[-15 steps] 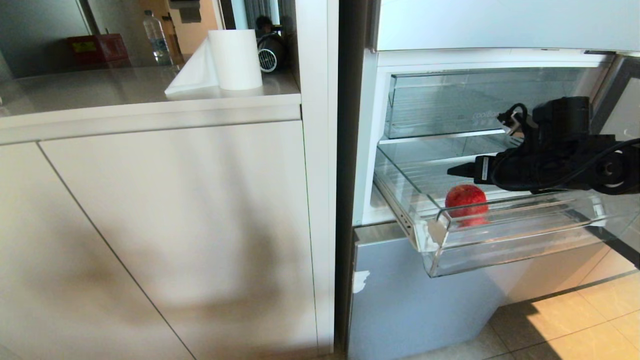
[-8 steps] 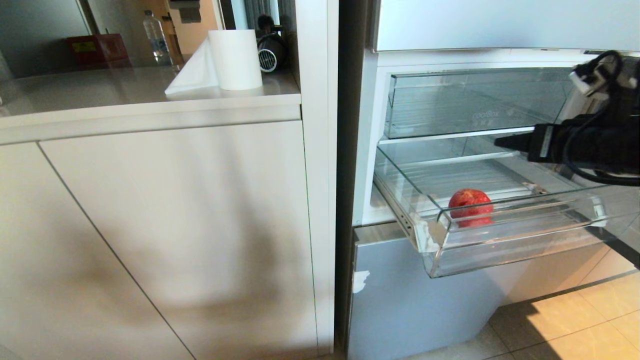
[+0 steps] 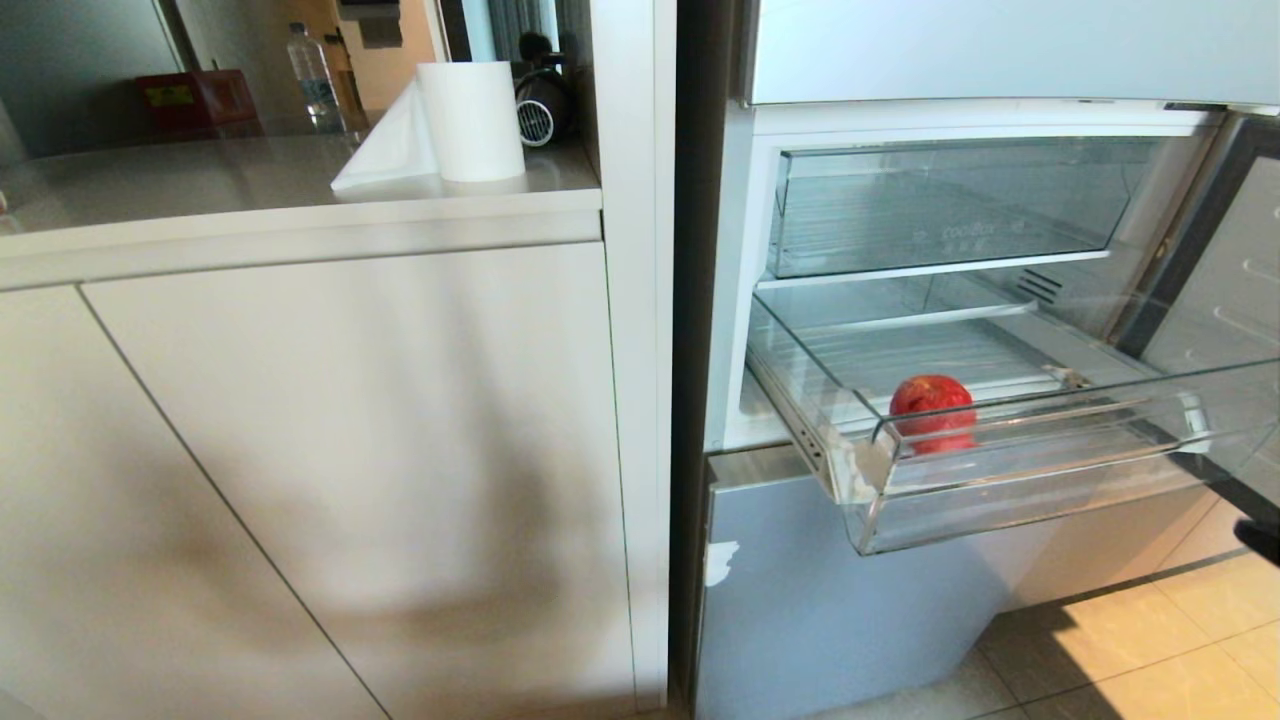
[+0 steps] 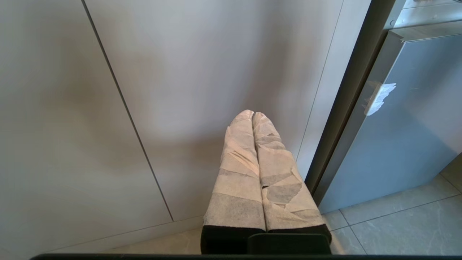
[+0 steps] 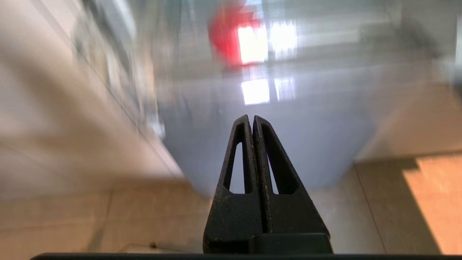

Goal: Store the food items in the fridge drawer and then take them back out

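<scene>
A small round red fruit (image 3: pixel 932 405) lies inside the clear fridge drawer (image 3: pixel 1030 500), which is pulled out, near its front left corner. In the right wrist view the fruit (image 5: pixel 231 39) is a red blur seen through the drawer's front. My right gripper (image 5: pixel 252 119) is shut and empty, drawn back to the right, well apart from the fruit. My left gripper (image 4: pixel 252 113), with taped fingers, is shut on nothing and parked facing the white cabinet.
A clear bin with faint lettering (image 3: pixel 950 210) sits above the drawer. The fridge door (image 3: pixel 1230 270) stands open at the right. The pale-blue panel (image 3: pixel 800 600) is below, the white cabinet (image 3: pixel 350 450) and a paper roll (image 3: pixel 470 120) to the left, tiled floor (image 3: pixel 1150 650) beneath.
My right arm has pulled away from above the drawer, moving right and then out of the head view, and its gripper has shut. The fruit stays in the drawer.
</scene>
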